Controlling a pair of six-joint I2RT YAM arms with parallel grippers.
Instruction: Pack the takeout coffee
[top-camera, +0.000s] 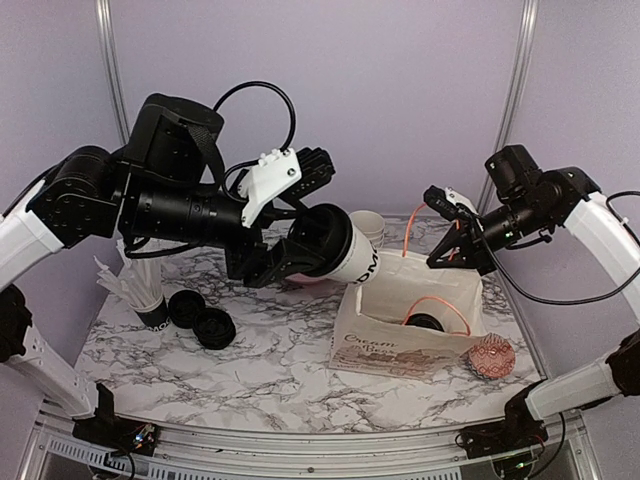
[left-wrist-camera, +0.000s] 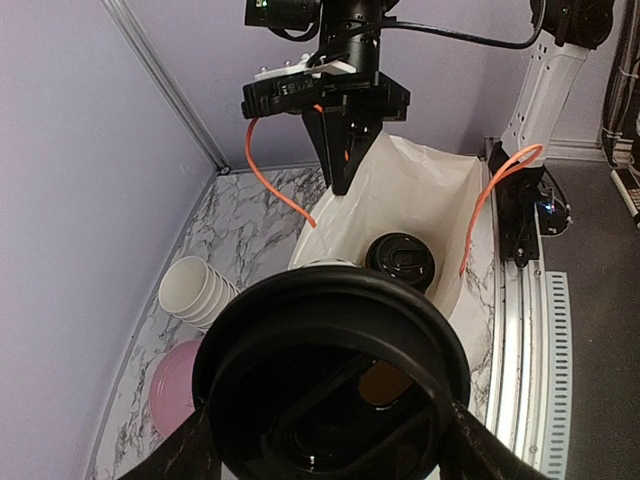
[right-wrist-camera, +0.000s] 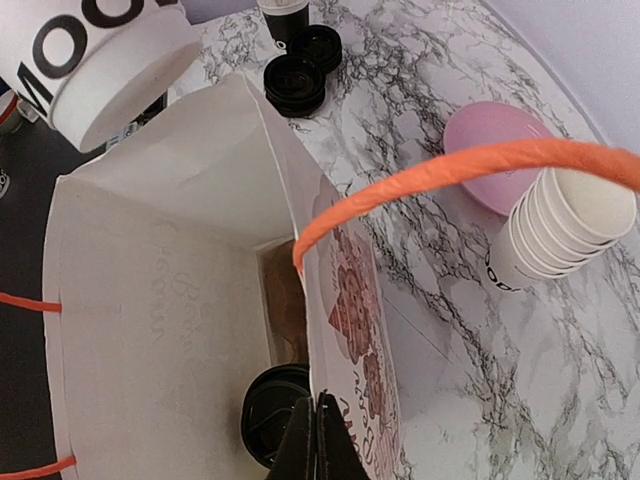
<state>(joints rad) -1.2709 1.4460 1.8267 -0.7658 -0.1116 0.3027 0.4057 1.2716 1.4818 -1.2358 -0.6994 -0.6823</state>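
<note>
My left gripper (top-camera: 290, 256) is shut on a takeout coffee cup (top-camera: 352, 262), white with black lettering. It holds the cup on its side in the air, base toward the white paper bag (top-camera: 400, 345). In the left wrist view the cup's black lid (left-wrist-camera: 330, 370) fills the bottom between my fingers (left-wrist-camera: 185, 450). A second lidded cup (left-wrist-camera: 400, 262) stands inside the bag (left-wrist-camera: 425, 185). My right gripper (right-wrist-camera: 318, 432) is shut on the bag's rim (right-wrist-camera: 300, 250), holding it open, and the lid in the bag (right-wrist-camera: 268, 415) shows just beside it.
A stack of empty white cups (top-camera: 368, 226) and a pink plate (right-wrist-camera: 495, 150) sit behind the bag. Two loose black lids (top-camera: 200, 318) and a cup of wrapped straws (top-camera: 138, 290) stand at the left. A pink textured object (top-camera: 492, 357) lies right of the bag.
</note>
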